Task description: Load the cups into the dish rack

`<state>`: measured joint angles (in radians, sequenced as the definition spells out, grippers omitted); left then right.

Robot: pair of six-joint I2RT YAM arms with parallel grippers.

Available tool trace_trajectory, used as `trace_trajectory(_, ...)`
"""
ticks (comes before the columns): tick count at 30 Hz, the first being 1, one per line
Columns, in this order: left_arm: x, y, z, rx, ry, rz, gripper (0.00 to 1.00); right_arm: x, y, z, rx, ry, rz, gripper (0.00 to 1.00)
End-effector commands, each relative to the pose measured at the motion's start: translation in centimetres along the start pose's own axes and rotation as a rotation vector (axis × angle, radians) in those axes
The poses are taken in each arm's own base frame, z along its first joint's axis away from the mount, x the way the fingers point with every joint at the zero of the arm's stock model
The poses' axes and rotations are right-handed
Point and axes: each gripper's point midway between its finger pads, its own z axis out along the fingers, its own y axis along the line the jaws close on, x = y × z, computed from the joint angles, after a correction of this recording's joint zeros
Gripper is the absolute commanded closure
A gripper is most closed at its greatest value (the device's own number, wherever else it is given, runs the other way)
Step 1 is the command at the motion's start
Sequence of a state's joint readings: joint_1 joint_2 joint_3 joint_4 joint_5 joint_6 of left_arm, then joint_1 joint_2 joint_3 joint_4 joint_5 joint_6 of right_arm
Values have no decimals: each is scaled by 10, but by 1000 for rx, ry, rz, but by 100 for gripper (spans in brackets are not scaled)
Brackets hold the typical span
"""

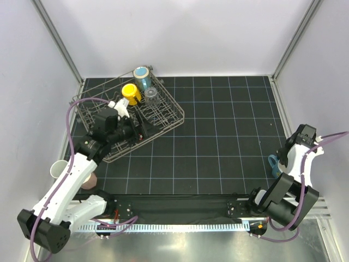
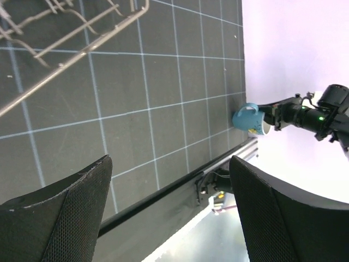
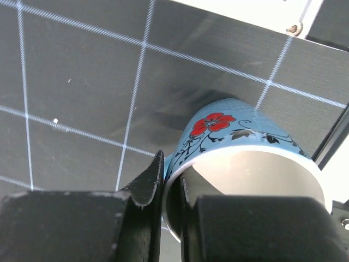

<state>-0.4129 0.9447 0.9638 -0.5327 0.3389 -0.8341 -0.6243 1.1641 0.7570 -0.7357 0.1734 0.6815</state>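
Nearest the arm bases, well to the right of the dish rack [image 1: 128, 117] and closer to the front edge of the desk [image 1: 218, 136], the right claw [image 3: 172, 174] is pressed together on the wall of a blue mug [image 3: 240, 131]. One finger is inside the white interior and the other is outside on the glaze. The mug is painted with a red flower, and its open mouth faces the wrist camera. Its base rests on the desk.

To the near left of the rack, at the desk's left border, stands a pale cup [image 1: 58, 170]. Just beside it is a pinkish cup [image 1: 90, 180], partly hidden under the left arm.

Further back, the left claw [image 2: 170, 180] hangs over the near part of the rack with its fingers spread wide and nothing between them.

The rack is a grey wire basket whose long axis runs diagonally, from near left to far right. A yellow cup [image 1: 131, 93] and a clear tumbler [image 1: 151, 95] sit in its far end. A light blue cup [image 1: 143, 76] is at its farthest corner.

The coming move turns on this: the rack lies far to the left of the gripped mug and further back, with open desk between them. The left arm is closer to the rack, but the right arm holds the mug, so it likely has to lift it and carry it diagonally across.
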Motion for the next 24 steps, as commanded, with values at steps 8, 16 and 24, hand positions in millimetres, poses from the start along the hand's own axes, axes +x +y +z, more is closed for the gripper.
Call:
trace_trajectory(8,-4,-48,30,249,99,-198,16,27,162,-128,-738,-73,-335,96)
trace_trajectory(16,11,-91,45,380,165,-324,16,112,224,-269,-1430,107,-565,96)
trace_trajectory(24,19,-131,50,507,134,-399,19,168,204,-390,-1958,165,-746,96)
